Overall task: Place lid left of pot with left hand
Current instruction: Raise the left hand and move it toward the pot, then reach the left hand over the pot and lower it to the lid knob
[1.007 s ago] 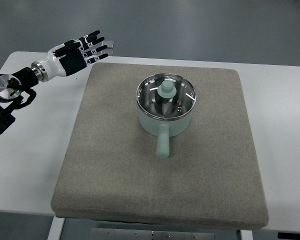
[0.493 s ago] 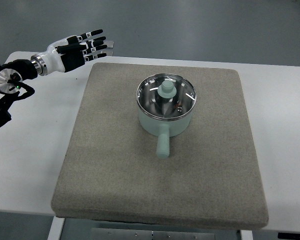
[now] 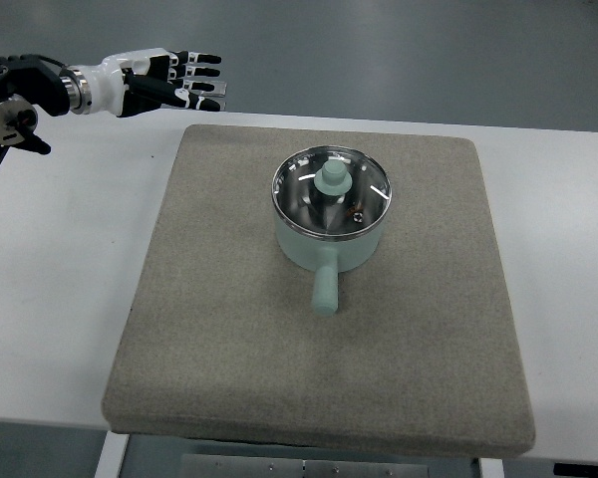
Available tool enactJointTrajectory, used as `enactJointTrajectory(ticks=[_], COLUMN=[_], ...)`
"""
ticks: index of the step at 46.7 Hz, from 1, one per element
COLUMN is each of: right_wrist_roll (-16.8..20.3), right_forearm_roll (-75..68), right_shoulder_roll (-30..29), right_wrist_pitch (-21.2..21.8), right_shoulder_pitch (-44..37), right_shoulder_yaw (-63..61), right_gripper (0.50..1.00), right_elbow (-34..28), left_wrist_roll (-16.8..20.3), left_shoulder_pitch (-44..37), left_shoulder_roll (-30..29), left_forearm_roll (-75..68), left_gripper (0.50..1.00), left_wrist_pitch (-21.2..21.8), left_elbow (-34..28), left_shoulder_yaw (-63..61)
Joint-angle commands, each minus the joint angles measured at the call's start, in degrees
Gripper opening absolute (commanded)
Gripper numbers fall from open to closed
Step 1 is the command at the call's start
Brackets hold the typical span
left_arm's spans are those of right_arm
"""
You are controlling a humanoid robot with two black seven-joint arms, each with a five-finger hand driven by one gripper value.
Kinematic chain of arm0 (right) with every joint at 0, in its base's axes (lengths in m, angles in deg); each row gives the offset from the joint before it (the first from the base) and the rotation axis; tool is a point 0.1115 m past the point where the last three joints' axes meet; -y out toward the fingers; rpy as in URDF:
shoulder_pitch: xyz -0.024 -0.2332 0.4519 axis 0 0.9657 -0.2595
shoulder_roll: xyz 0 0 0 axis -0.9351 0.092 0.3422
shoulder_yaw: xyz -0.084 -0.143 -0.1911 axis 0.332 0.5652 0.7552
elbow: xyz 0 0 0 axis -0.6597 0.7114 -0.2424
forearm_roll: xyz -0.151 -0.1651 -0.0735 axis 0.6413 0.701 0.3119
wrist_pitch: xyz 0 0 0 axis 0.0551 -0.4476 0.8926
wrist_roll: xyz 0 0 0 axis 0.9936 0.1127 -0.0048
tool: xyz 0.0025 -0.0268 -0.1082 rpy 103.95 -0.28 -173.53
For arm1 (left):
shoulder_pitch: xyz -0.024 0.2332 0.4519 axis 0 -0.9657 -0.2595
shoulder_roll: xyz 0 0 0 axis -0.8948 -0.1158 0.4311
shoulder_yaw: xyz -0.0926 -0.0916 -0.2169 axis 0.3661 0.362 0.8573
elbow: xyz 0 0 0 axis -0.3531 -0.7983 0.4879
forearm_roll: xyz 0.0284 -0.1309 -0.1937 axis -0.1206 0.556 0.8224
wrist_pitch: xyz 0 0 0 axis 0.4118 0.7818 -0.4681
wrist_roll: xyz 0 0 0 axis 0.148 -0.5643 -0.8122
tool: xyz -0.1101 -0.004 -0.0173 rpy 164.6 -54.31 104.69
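Note:
A pale green pot point(image 3: 329, 239) stands on a grey-brown mat point(image 3: 219, 329), its straight handle point(image 3: 324, 290) pointing toward the near edge. A glass lid point(image 3: 331, 189) with a steel rim and a pale green knob point(image 3: 330, 178) rests on the pot. My left hand point(image 3: 184, 80) hovers above the table's far left corner, well to the left of and beyond the pot. Its fingers are spread and point right, holding nothing. The right arm does not show.
The mat covers most of a white table point(image 3: 60, 289). Bare mat lies left of the pot, and a strip of bare white table lies left of the mat. My left forearm point(image 3: 20, 95) reaches in at the top left corner.
My left hand has drifted toward the far edge, the forearm swinging upward in the picture. The pot and lid have not moved.

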Motion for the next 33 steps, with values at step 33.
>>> enactJointTrajectory(ticks=[33], right_wrist_roll=[0.0], right_forearm_roll=[0.0], right_shoulder_roll=[0.0], right_wrist_pitch=[0.0], right_shoulder_pitch=[0.0], right_shoulder_yaw=[0.0], right_gripper=[0.924], right_elbow=[0.0], left_wrist_roll=[2.0], left_shoulder_pitch=[13.2], left_shoulder_roll=[-0.1], left_forearm_roll=[-32.5], left_gripper=[0.994], left_wrist_pitch=[0.0], left_elbow=[20.8], left_shoulder_yaw=[-10.7])
